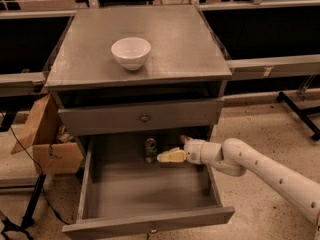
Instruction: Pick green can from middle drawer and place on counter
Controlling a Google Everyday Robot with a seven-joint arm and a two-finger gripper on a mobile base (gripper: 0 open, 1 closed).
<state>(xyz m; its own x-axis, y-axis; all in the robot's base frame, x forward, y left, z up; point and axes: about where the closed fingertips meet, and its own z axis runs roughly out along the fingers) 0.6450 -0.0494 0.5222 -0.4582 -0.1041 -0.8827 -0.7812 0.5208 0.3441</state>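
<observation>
The wide, shallow grey metal middle drawer (145,194) stands pulled out, its inside bare dull grey, and it holds one thing only: the small green drink can (150,149). The can is upright at the back of the drawer, its silver rimmed top showing. The robot's pale fingers (172,155) reach into the same drawer on the end of a smooth white jointed arm (260,166). They are spread apart and grip nothing. The lower, yellowish one points at the can, which stands just beyond its tip; whether they touch I cannot tell.

Just above the fingers is the shut grey top drawer (115,118) with a small round knob. Higher still lies the flat, dull-shiny grey metal worktop (185,49), roughly square. It carries a round white bowl (131,52), glossy, which looks empty and is well apart from the fingers. Past the can, on its far side from the fingers, a brown cardboard box (50,144) sits outside the cabinet with one flap up.
</observation>
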